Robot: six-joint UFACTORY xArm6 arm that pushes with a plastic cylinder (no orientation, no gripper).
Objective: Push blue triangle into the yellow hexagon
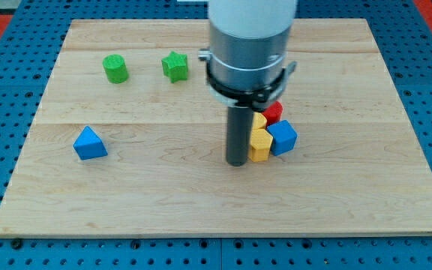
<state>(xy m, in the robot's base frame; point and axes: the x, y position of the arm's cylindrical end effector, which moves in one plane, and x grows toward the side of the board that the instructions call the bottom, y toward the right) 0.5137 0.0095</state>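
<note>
My tip (237, 162) rests on the wooden bench (201, 202) right at the left edge of a yellow block (260, 142), which sits packed in a cluster with a blue cube (283, 137), a red block (274, 112) and another yellow piece (259, 120) half hidden behind the rod. The blue triangle (89, 143) lies well apart toward the view's left, while a green cylinder (115, 68) and a green star-shaped block (175, 66) sit near the view's top. The arm carries no claw, only the rod.
</note>
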